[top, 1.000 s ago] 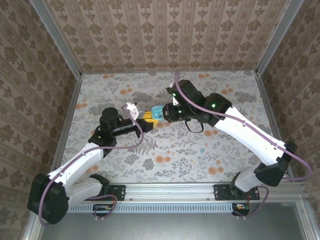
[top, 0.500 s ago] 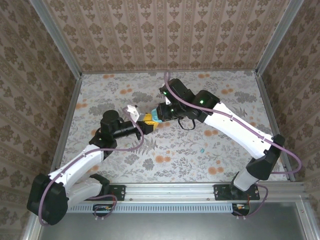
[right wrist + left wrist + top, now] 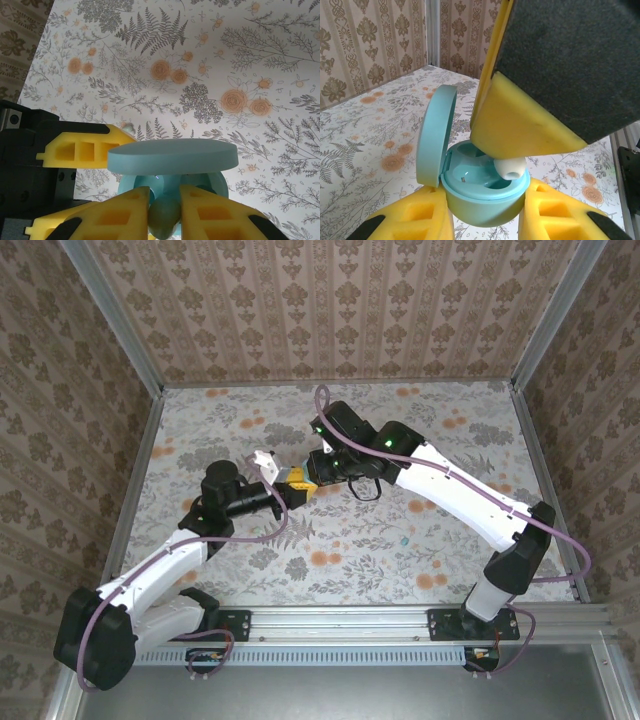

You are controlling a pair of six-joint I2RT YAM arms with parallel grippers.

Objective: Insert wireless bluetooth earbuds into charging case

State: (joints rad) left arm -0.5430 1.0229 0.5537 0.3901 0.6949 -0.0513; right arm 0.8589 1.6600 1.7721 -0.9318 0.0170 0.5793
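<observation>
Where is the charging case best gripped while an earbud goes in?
By the rounded lower shell, from its two sides below the rim, as the left gripper's fingers do. The charging case has its lid swung open upright on one side, so a low side grip leaves the wells and hinge clear for the earbud held above them.

From above, both arms reach over the flowered table (image 3: 450, 410) and meet a little left of its middle. The left gripper (image 3: 299, 481) shows yellow fingers pointing right, and the right gripper (image 3: 313, 473) sits tight against them, angled in from the far side. What lies between them is too small to tell. A tiny teal earbud (image 3: 404, 539) lies alone on the table, well apart from both.
</observation>
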